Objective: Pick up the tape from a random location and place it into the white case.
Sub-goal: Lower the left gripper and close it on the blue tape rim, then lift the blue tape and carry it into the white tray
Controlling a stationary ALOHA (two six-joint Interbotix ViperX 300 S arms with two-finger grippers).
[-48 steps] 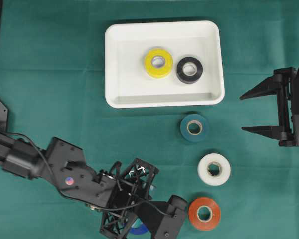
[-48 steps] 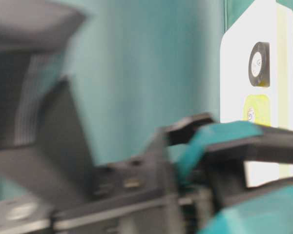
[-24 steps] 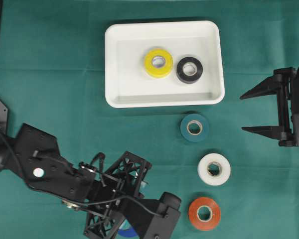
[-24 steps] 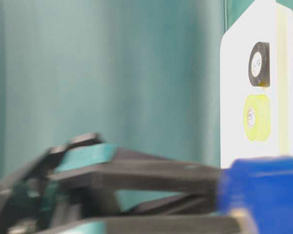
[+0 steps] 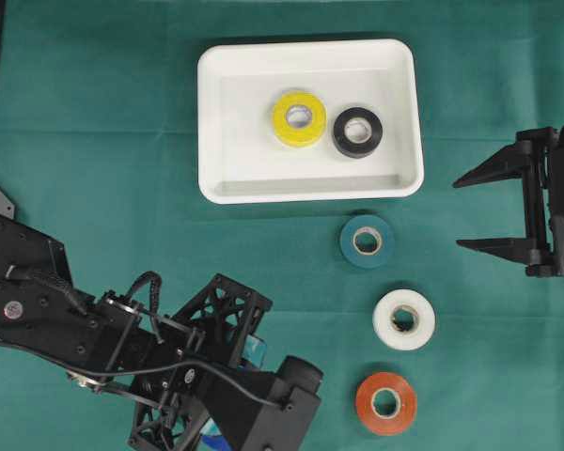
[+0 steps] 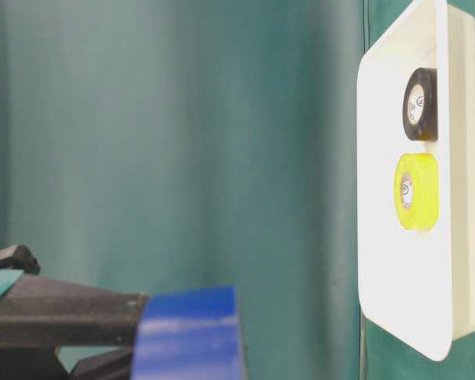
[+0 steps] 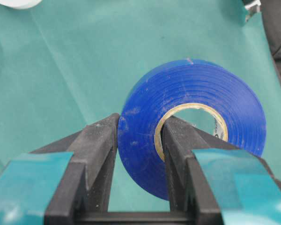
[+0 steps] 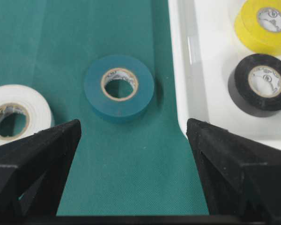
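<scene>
While the left gripper [image 7: 139,154] grips the wall of a blue tape roll [image 7: 196,98], with 1 finger [image 7: 96,154] on its outer face and the other inside the cardboard core, the roll is held roughly level, clear of the green cloth [image 5: 103,169]. In the overhead view that arm sits at the bottom left, well apart from the white case [image 5: 221,122], which already holds 2 rolls side by side, a yellow roll [image 5: 298,118] and a black roll [image 5: 357,132]. Below the case, 3 more rolls lie flat on the cloth: a teal roll [image 5: 367,241], a white roll [image 5: 403,319] and an orange roll [image 5: 385,403]. The right gripper [image 5: 493,209] hangs at the right edge, its jaws spread wide and holding nothing.
</scene>
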